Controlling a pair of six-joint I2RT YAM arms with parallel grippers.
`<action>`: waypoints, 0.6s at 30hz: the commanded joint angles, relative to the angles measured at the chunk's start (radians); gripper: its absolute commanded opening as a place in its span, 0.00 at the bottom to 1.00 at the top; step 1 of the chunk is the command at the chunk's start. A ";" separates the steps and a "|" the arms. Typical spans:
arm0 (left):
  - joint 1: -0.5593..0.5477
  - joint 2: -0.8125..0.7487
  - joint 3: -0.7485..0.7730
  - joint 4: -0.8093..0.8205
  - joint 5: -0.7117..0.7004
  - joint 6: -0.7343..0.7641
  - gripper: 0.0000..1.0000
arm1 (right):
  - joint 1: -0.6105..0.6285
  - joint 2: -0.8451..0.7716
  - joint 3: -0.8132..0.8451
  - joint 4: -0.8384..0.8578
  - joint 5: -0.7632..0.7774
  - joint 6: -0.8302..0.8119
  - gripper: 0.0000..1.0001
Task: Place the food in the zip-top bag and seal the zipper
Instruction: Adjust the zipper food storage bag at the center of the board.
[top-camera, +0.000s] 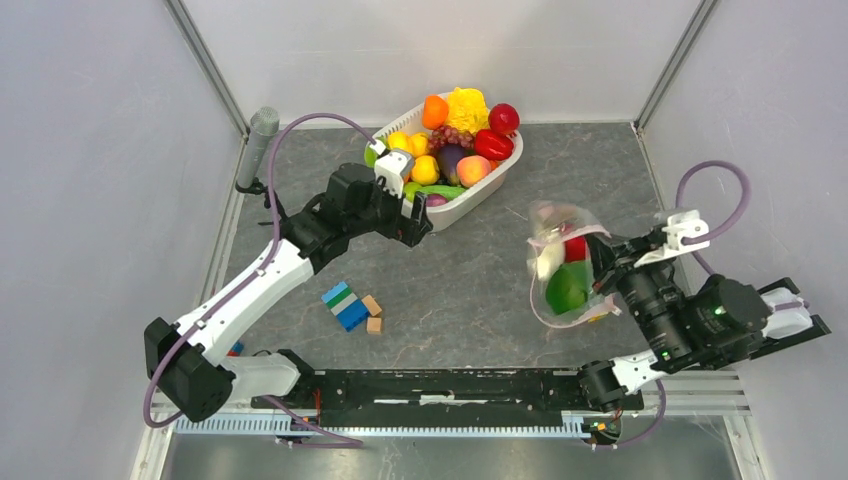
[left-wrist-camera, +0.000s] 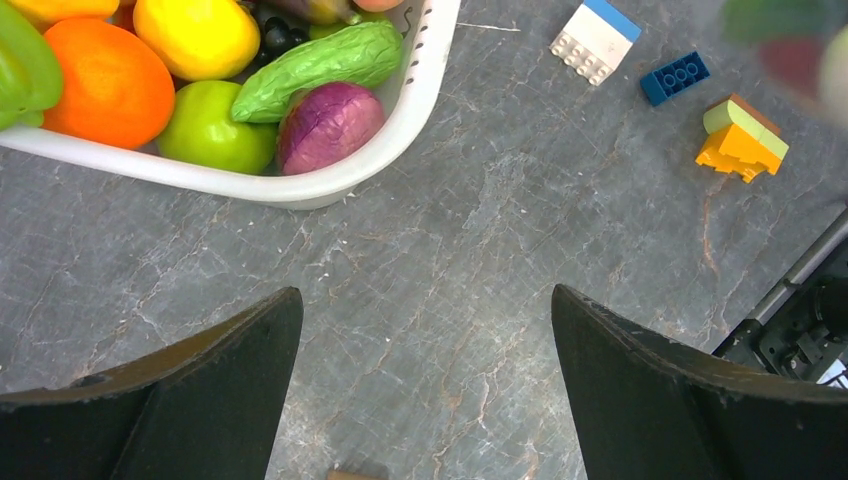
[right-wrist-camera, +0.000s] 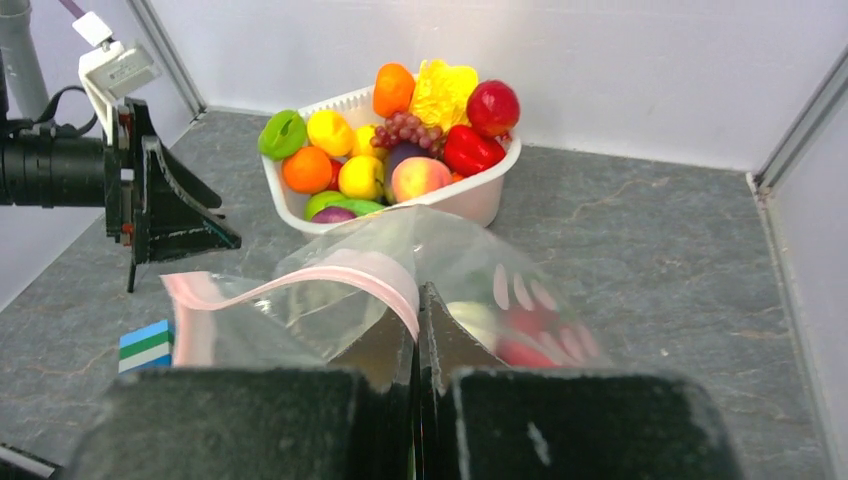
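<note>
The food (top-camera: 455, 140) is heaped in a white slotted basket (top-camera: 492, 192) at the back. My left gripper (top-camera: 418, 222) hovers open and empty over the table beside the basket's near corner; its view (left-wrist-camera: 427, 300) shows a purple onion (left-wrist-camera: 328, 125), a green gourd (left-wrist-camera: 320, 62) and a green apple (left-wrist-camera: 205, 130) just inside the rim (left-wrist-camera: 300, 185). My right gripper (right-wrist-camera: 418, 300) is shut on the zip-top bag (top-camera: 562, 262) at its pink zipper (right-wrist-camera: 330, 272), holding it off the table with the mouth gaping. A green piece (top-camera: 567, 290) and a red piece (top-camera: 575, 248) lie inside.
Building blocks (top-camera: 348, 305) lie on the table in front of the left arm, and show again in the right wrist view. A grey cylinder (top-camera: 258, 145) leans at the back left wall. Walls enclose the table on three sides.
</note>
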 joint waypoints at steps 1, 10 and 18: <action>0.004 0.023 0.048 0.057 0.044 0.047 1.00 | -0.005 0.081 0.149 -0.155 0.310 0.007 0.00; 0.004 0.079 0.077 0.061 0.066 0.043 1.00 | -0.089 0.158 0.181 -0.150 0.305 -0.009 0.00; 0.004 0.062 0.044 0.082 0.062 0.011 1.00 | -0.223 0.344 0.151 -0.068 0.142 -0.149 0.00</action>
